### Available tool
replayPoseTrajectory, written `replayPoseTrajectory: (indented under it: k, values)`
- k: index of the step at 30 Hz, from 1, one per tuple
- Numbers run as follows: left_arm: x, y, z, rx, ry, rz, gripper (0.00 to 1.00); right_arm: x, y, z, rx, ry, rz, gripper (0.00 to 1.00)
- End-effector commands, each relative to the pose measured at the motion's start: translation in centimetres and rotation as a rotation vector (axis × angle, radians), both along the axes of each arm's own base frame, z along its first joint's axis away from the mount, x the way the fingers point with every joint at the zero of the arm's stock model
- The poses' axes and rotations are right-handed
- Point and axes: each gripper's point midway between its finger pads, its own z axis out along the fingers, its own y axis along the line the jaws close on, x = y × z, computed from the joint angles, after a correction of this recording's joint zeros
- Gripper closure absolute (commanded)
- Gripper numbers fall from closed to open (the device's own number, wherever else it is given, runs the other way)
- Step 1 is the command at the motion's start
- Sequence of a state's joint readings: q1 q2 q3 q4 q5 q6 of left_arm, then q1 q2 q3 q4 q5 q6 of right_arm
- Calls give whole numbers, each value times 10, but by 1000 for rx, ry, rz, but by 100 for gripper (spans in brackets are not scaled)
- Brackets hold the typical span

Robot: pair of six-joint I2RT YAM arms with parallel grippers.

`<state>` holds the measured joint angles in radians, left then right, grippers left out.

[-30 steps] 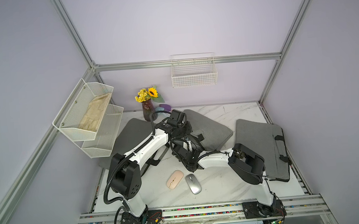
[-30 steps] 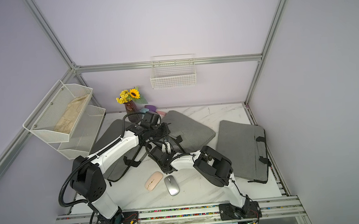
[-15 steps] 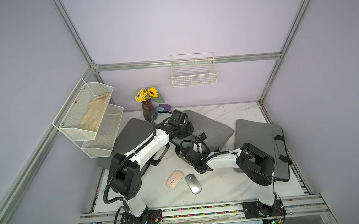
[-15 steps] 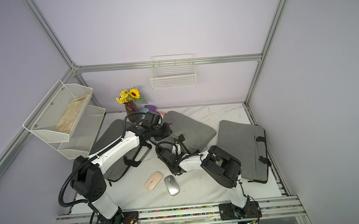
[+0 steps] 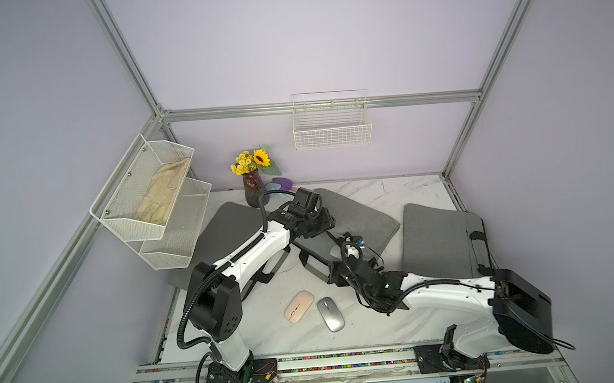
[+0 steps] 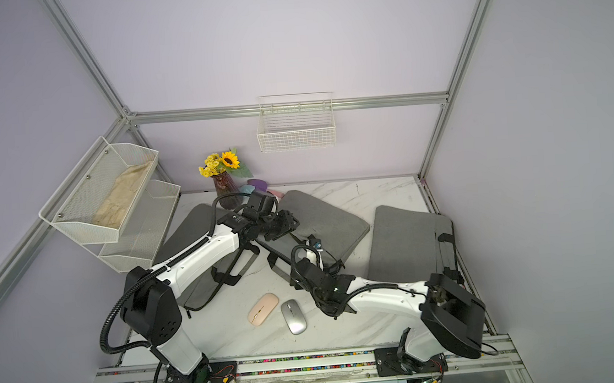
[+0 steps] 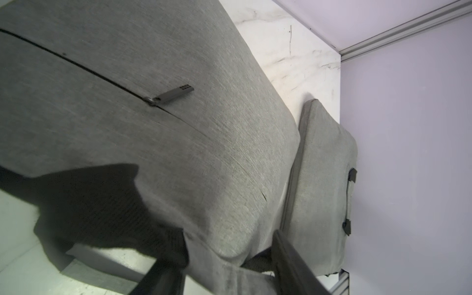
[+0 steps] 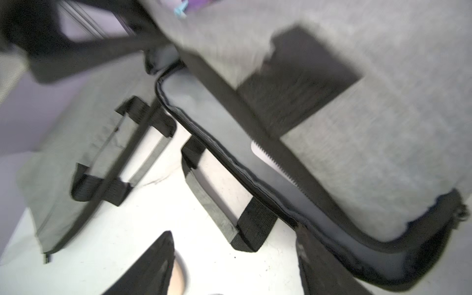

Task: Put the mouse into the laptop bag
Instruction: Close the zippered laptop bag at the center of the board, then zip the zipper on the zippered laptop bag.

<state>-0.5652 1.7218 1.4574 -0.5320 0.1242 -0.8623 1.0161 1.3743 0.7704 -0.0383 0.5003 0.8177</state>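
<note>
The grey laptop bag lies in the middle of the table with its zipped edge gaping. A white mouse shows inside the opening. A pink mouse and a silver mouse sit side by side on the marble in front. My left gripper is at the bag's upper flap, jaws apart, with grey fabric loose between them. My right gripper hangs open and empty just outside the bag's handle, the pink mouse beside one finger.
A darker bag lies at the left under my left arm, and a third grey bag at the right. A vase of flowers stands at the back. A mesh shelf hangs over the left edge, a wire basket on the back wall.
My right gripper has drawn back out of the bag's mouth toward the front right and opened. My left gripper has opened at the flap.
</note>
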Motion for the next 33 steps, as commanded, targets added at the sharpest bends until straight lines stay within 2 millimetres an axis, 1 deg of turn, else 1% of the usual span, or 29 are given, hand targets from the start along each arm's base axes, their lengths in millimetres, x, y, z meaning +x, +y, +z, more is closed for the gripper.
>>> replayPoseTrajectory:
  k: [1,3,5,7,9,11,13,15,19,20,23,27,30,31,33]
  values:
    - [-1,13,14,5,-68,44,28,-6,-17,8,25,-22,-10,23]
    - [-4,22,9,30,-70,61,18,-2,-37,2,18,-14,-70,23]
    - [-8,31,3,55,-69,86,11,11,-56,-15,21,35,-116,25]
    - [-12,41,-2,82,-76,108,10,25,-75,-34,16,93,-158,31]
    - [-17,53,-9,114,-75,134,9,36,-91,-46,-14,115,-205,31]
    - [-20,61,-20,128,-64,156,9,42,-100,-51,-24,125,-239,29]
    - [-20,64,-31,121,-59,153,9,44,-106,-54,-10,130,-254,28]
    - [-18,64,-43,115,-36,142,9,44,-112,-56,14,134,-268,25]
    - [-15,61,-67,127,24,118,6,42,-132,-65,58,152,-308,19]
    - [-14,59,-73,126,37,113,5,42,-135,-67,72,158,-306,19]
    - [-13,52,-84,109,61,100,5,42,-138,-70,99,160,-284,19]
    - [-16,42,-89,95,69,80,3,41,-135,-68,127,130,-236,21]
    - [-21,36,-91,98,71,73,0,47,-131,-67,142,116,-195,22]
    - [-24,36,-92,99,76,73,0,49,-129,-70,140,122,-188,22]
    - [-29,36,-95,101,83,79,0,54,-124,-76,140,144,-176,25]
